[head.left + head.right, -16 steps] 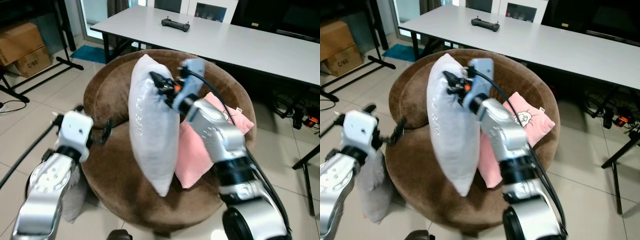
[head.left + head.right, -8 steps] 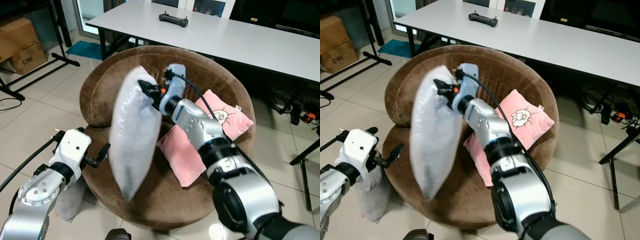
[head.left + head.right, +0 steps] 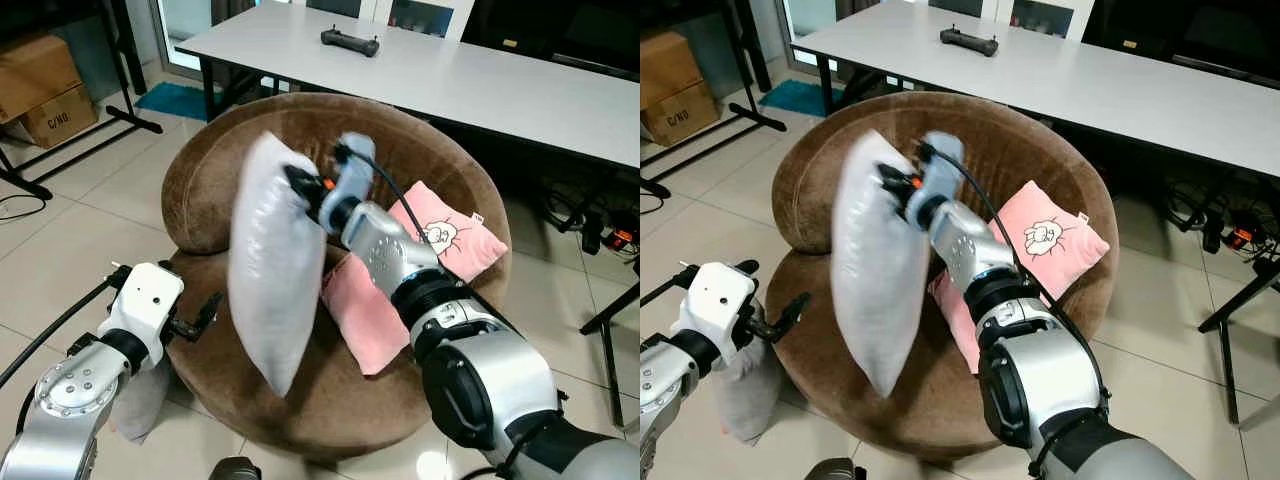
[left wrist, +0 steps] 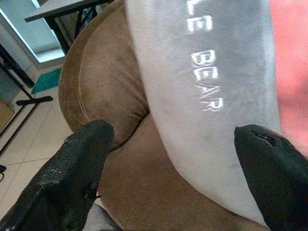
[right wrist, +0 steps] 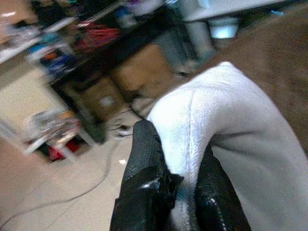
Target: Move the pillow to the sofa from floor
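Note:
A long grey pillow [image 3: 272, 265] with white lettering hangs over the seat of the round brown sofa [image 3: 230, 170]. My right gripper [image 3: 296, 180] is shut on the pillow's top corner, above the sofa's middle; in the right wrist view its fingers [image 5: 149, 168] pinch the white seam of the pillow [image 5: 240, 144]. My left gripper [image 3: 205, 312] stands open at the sofa's front left edge, below and left of the hanging pillow, touching nothing. In the left wrist view the pillow [image 4: 211, 82] hangs between its spread fingertips [image 4: 82, 159]. A second grey pillow [image 3: 140, 395] lies on the floor by the sofa's left side.
A pink cushion [image 3: 400, 290] with a cartoon face leans on the sofa's right side. Behind the sofa stands a white table [image 3: 480, 80] with a black controller [image 3: 350, 42]. Cardboard boxes [image 3: 45, 90] and a black stand sit at the far left. Cables lie at the right.
The pillow has swung back toward the sofa's middle and hangs more upright than half a second ago. The left arm has barely moved. The camera shifted slightly.

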Robot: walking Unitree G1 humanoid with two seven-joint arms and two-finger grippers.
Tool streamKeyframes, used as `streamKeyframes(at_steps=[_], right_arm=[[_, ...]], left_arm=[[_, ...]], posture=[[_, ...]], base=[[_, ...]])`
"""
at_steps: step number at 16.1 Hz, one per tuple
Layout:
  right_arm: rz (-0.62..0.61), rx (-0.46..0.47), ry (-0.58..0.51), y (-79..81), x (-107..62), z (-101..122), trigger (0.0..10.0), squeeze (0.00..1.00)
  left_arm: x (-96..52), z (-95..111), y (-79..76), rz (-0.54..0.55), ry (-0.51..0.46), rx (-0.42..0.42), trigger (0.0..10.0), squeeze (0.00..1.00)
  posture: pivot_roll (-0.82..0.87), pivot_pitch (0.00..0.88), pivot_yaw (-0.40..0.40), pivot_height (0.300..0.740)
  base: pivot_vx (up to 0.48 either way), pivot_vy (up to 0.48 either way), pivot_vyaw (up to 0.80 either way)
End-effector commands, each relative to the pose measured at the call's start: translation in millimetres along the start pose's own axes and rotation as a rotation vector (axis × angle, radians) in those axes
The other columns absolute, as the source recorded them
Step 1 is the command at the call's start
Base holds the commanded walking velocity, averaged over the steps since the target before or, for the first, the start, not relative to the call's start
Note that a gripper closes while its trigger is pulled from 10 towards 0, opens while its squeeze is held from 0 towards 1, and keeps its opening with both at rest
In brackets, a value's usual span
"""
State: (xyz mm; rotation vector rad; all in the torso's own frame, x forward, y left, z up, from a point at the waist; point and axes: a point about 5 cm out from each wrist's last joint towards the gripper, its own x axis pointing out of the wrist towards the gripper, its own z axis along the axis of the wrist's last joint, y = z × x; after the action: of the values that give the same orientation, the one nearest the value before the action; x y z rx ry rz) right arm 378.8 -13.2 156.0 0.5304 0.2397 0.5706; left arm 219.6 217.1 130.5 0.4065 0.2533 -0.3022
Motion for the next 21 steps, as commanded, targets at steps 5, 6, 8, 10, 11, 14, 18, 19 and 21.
streamKeyframes(at_steps=[5, 6, 8, 10, 11, 14, 18, 19, 21], right_arm=[[-0.378, -0.152, -0.025, -50.8, -17.3, 13, 10.0, 0.00], [-0.426, -0.188, 0.007, -63.9, -24.4, 12, 10.0, 0.00], [-0.506, -0.294, 0.055, -86.9, -38.9, 12, 10.0, 1.00], [-0.527, -0.386, 0.042, -95.9, -45.4, 19, 10.0, 1.00], [-0.533, -0.407, 0.021, -98.3, -47.3, 24, 10.0, 1.00], [-0.605, -0.389, -0.128, -105.1, -54.1, 51, 10.0, 0.31], [-0.623, -0.287, -0.236, -113.7, -63.3, 70, 10.0, 0.00], [-0.615, -0.278, -0.243, -114.0, -63.8, 71, 10.0, 0.00], [-0.420, -0.364, -0.159, -108.8, -61.7, 52, 10.0, 0.00]], left_arm=[[-1.6, 1, -7.5, -0.041, 0.002, -0.007, 10.0, 0.00], [-2.5, -1, -9.8, -0.061, 0.013, -0.014, 10.0, 0.00], [-4.0, -4, -14.0, -0.096, 0.032, -0.027, 10.0, 0.00], [-3.8, -4, -15.0, -0.103, 0.031, -0.039, 10.0, 0.00], [-2.9, -4, -15.0, -0.101, 0.026, -0.044, 10.0, 0.00], [1.6, -1, -14.1, -0.095, 0.013, -0.044, 10.0, 0.00], [6.1, 3, -13.2, -0.017, -0.031, -0.067, 10.0, 0.00], [6.6, 3, -12.9, -0.002, -0.037, -0.073, 10.0, 0.00], [6.4, 9, -12.2, 0.152, -0.076, -0.191, 10.0, 0.00]], posture=[[0.22, 0.000, -0.116, 0.740], [0.22, 0.000, -0.116, 0.740], [0.22, 0.000, -0.119, 0.740], [0.22, 0.000, -0.120, 0.740], [0.21, 0.000, -0.120, 0.740], [0.21, 0.000, -0.121, 0.740], [0.20, 0.000, -0.131, 0.740], [0.20, 0.000, -0.131, 0.740], [0.20, 0.000, -0.147, 0.740]], base=[[0.000, 0.000, 0.00], [0.000, 0.000, 0.00], [0.000, 0.000, 0.00], [0.000, 0.000, 0.00], [0.000, 0.000, 0.00], [0.000, 0.000, 0.00], [0.000, 0.000, 0.00], [0.000, 0.000, 0.00], [0.000, 0.000, 0.00]])
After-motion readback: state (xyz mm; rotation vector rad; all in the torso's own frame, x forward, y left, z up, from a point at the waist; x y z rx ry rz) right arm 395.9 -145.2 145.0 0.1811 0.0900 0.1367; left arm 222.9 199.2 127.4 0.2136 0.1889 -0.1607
